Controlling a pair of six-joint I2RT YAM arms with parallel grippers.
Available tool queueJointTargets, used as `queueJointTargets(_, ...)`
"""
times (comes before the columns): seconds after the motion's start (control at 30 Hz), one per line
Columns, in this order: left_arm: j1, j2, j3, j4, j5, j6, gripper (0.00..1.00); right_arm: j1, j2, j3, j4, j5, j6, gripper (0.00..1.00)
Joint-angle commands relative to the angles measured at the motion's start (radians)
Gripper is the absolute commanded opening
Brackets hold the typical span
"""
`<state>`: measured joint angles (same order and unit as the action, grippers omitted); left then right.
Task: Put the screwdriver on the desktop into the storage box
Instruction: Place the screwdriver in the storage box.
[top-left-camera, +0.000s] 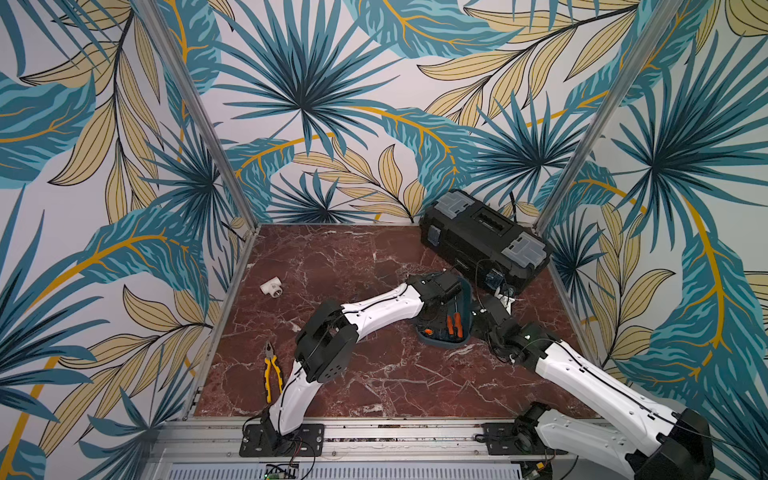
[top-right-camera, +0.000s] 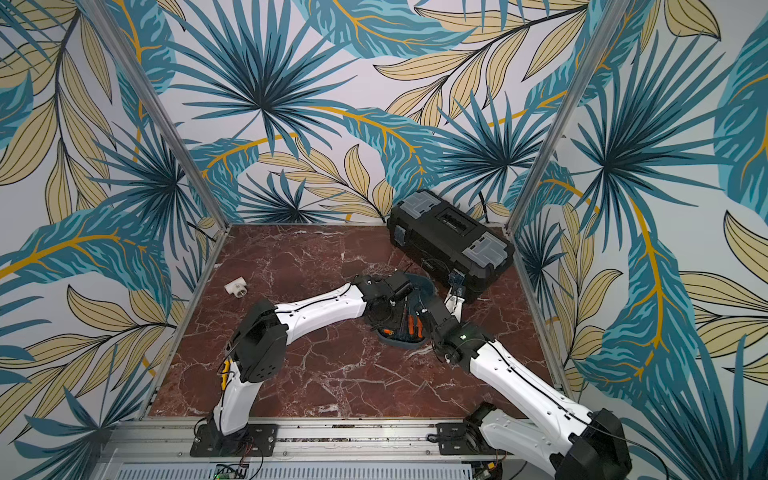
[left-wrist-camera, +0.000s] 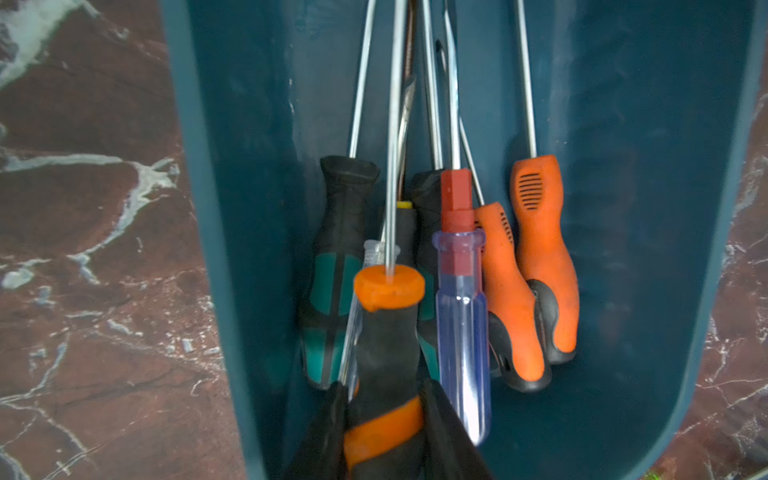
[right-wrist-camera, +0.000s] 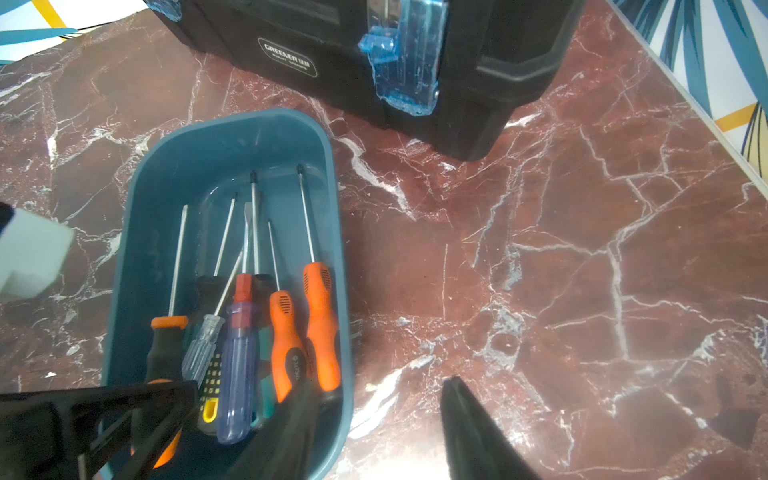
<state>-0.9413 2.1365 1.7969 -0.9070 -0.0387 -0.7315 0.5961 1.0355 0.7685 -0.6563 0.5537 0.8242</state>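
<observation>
The teal storage box (top-left-camera: 441, 343) (top-right-camera: 400, 342) stands on the marble desktop (top-left-camera: 353, 270) in front of the toolbox. My left gripper (left-wrist-camera: 384, 386) (top-left-camera: 449, 293) reaches into the box and is shut on the black handle of a screwdriver (left-wrist-camera: 386, 332) (right-wrist-camera: 164, 345) with orange bands. Its shaft points along the box (left-wrist-camera: 623, 208) over the others. Several more screwdrivers (right-wrist-camera: 320, 324) lie inside. My right gripper (right-wrist-camera: 378, 384) (top-left-camera: 478, 312) is open and straddles the box wall (right-wrist-camera: 345, 291), one finger inside and one outside, holding nothing.
A black toolbox (top-left-camera: 482, 237) (right-wrist-camera: 291, 25) sits at the back right, close behind the storage box. Yellow-handled pliers (top-left-camera: 272, 370) lie near the front left rail. A white pipe tee (top-left-camera: 272, 286) rests at mid left. Aluminium rails edge the tabletop.
</observation>
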Motion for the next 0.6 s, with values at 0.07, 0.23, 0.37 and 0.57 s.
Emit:
queueJointTargets(0.07, -0.002, 0.017, 0.066, 0.020, 0.038, -0.005, 0.28, -0.001, 0.000, -0.022, -0.025, 0.020, 0.012, 0.54)
queueJointTargets(0.23, -0.003, 0.026, 0.062, 0.006, 0.054, -0.039, 0.41, 0.000, -0.009, -0.023, -0.026, 0.020, 0.006, 0.54)
queueJointTargets(0.37, -0.002, 0.018, 0.066, -0.007, 0.031, -0.052, 0.51, -0.002, -0.015, -0.024, -0.026, 0.024, -0.005, 0.54)
queueJointTargets(0.57, -0.002, -0.113, 0.083, -0.049, -0.187, -0.069, 0.59, -0.005, -0.053, -0.028, -0.027, 0.040, -0.039, 0.59)
